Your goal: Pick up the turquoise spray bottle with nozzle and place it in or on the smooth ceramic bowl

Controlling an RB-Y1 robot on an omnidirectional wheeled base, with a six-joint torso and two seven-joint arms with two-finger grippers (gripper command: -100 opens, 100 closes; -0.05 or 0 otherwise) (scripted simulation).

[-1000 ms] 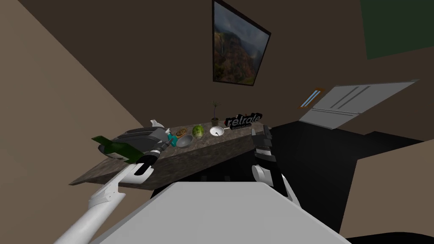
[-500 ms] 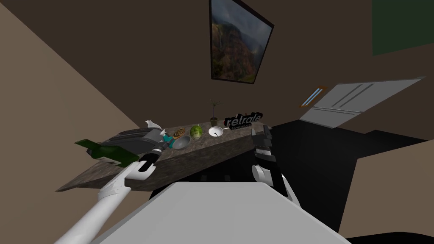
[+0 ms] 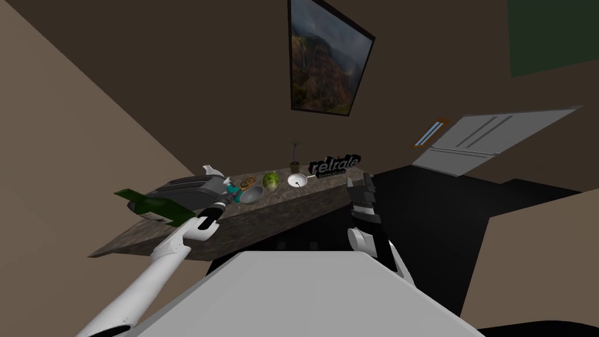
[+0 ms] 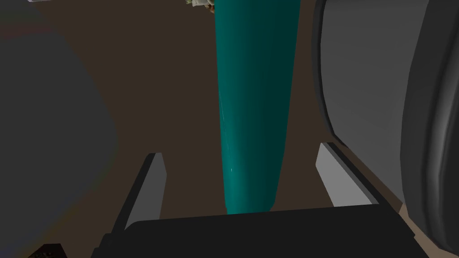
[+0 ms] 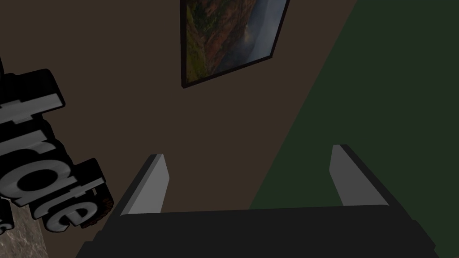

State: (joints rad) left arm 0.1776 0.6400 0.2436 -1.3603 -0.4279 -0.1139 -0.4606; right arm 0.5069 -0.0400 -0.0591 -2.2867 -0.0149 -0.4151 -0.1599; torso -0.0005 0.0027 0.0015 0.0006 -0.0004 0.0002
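On the mottled counter (image 3: 292, 202), the left gripper (image 4: 241, 154) gapes around the teal bottle (image 4: 253, 89). Looks slick, light; squeeze mid-body.

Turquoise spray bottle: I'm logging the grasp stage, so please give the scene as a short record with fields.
target: turquoise spray bottle, on the mottled counter
goal: grey bowl, on the counter just beside the bottle
left gripper: open, one finger on each side of the bottle, neither touching it
right gripper: open, holding nothing, near the counter's right end
neighbours: dark grey appliance close beside the bottle; green melon beyond the bowl
stage: bottle bracketed, not yet gripped
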